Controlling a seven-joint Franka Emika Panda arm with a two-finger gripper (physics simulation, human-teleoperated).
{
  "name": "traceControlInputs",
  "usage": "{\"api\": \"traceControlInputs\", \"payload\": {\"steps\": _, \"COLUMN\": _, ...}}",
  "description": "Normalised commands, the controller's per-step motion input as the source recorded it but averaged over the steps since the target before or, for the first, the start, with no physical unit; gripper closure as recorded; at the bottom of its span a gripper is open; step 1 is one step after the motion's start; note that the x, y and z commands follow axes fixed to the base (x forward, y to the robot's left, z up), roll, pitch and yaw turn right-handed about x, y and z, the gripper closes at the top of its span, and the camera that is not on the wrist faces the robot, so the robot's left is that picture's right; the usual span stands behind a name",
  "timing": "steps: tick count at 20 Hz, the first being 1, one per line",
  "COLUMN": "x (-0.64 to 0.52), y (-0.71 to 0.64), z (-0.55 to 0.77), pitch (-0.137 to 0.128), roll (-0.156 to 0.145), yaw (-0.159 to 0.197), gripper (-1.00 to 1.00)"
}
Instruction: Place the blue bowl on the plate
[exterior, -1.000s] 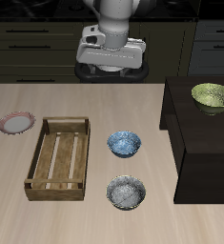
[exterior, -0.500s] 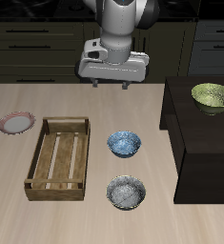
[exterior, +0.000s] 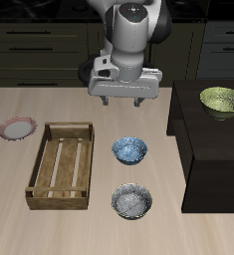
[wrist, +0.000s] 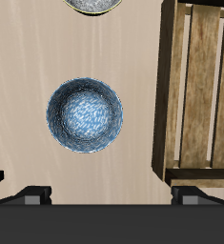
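Observation:
The blue bowl (exterior: 129, 150) sits upright on the table's middle, beside the wooden crate; it also shows in the wrist view (wrist: 84, 114), bright blue with white speckles inside. The plate (exterior: 17, 128), pale with a pinkish-red rim, lies on the table beyond the crate's far side from the bowl, near the table's side edge. My gripper (exterior: 123, 103) hangs above the table, a little behind the blue bowl, open and empty, fingers (wrist: 32, 196) spread wide.
A wooden slatted crate (exterior: 63, 164) stands between bowl and plate. A grey-white speckled bowl (exterior: 132, 200) sits nearer the front edge. A yellow-green bowl (exterior: 222, 101) rests on a dark raised block (exterior: 203, 159) at the table's side.
My gripper has moved forward from the table's back and lowered toward the blue bowl. Bowls, plate and crate have not moved.

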Motion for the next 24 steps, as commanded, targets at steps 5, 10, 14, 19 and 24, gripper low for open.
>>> {"api": "traceControlInputs", "payload": {"steps": 5, "x": 0.23, "y": 0.01, "z": -0.17, "pitch": 0.013, "roll": -0.007, "yaw": -0.014, "gripper": -1.0}}
{"api": "traceControlInputs", "payload": {"steps": 10, "x": 0.14, "y": 0.09, "z": -0.24, "pitch": -0.004, "roll": 0.002, "yaw": 0.001, "gripper": -1.0}}
{"api": "traceControlInputs", "payload": {"steps": 14, "x": 0.08, "y": 0.07, "z": -0.21, "pitch": -0.021, "roll": -0.013, "yaw": 0.02, "gripper": -1.0}}
{"api": "traceControlInputs", "payload": {"steps": 19, "x": 0.0, "y": 0.06, "z": -0.29, "pitch": -0.016, "roll": 0.01, "yaw": 0.018, "gripper": -1.0}}
{"api": "traceControlInputs", "payload": {"steps": 24, "x": 0.05, "y": -0.03, "z": -0.19, "pitch": 0.012, "roll": -0.002, "yaw": -0.004, "gripper": -1.0}}
